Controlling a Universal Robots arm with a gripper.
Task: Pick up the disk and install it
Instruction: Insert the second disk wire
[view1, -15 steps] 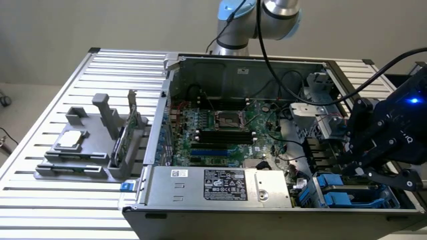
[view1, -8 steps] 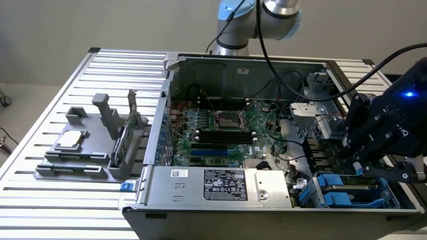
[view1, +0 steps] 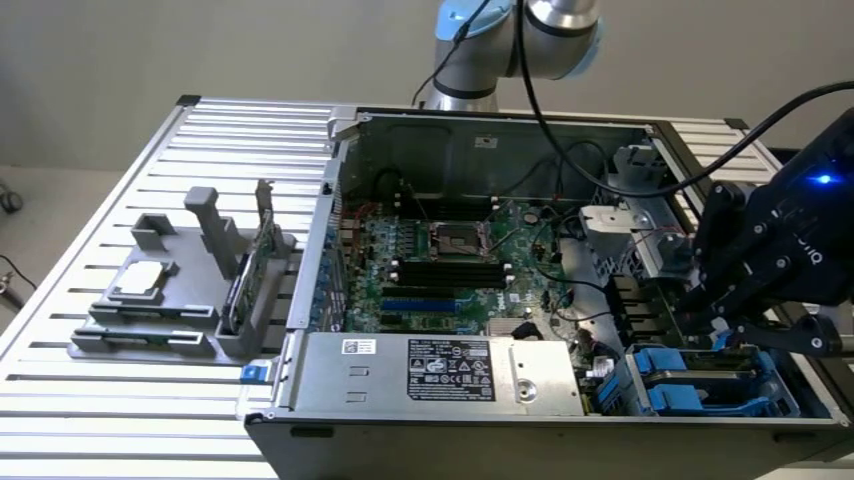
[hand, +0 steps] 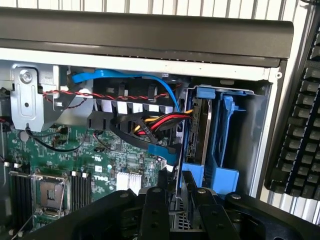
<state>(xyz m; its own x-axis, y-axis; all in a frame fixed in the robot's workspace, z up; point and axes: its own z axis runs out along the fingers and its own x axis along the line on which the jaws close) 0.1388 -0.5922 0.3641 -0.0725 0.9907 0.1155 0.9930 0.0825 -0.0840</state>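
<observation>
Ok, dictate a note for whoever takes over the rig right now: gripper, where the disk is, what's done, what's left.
Gripper: low over the blue plastic drive bay in the open black computer case; its grip isn't clear.
Disk: the flat silver-grey hard drive in its blue plastic carrier stands on edge inside that bay, right in front of the gripper.
Done: disk is off the table and in the bay.
Left: can't confirm it is fully seated.

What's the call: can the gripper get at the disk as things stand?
Probably yes. The gripper sits just above the disk, which stands on edge in the open bay. The cables crowd one side but do not cross it.
</observation>
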